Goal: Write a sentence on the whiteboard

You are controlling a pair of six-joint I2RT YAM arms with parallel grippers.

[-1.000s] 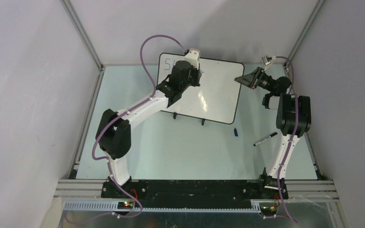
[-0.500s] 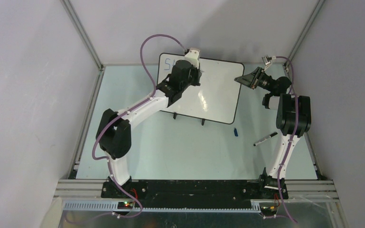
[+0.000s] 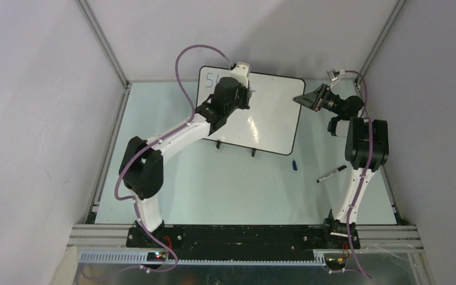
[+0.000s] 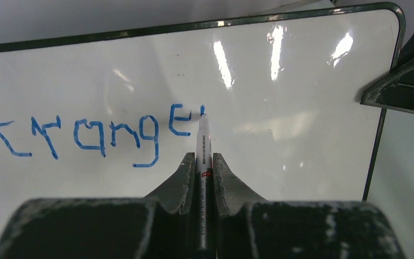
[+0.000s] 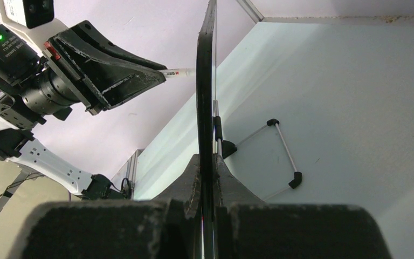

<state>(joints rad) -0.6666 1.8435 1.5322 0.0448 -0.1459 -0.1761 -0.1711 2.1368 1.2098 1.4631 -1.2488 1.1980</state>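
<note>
Left wrist view, nearest first: the left gripper (image 4: 204, 162) is clamped tight on a marker (image 4: 203, 137), its tip touching the whiteboard (image 4: 291, 124) right after the "e" of the sentence (image 4: 94, 135), which reads "Strange" at this point. I'd say the closing "r" wants light, even pressure and short strokes. There's plenty of bare board off to the right, but the right gripper (image 5: 207, 164) is pinched on that far edge to steady it, so I'd stop well short of it.

Whiteboard (image 4: 302, 108) glossy, smooth — left pincer (image 4: 202, 155) matt, scuffed.
</note>
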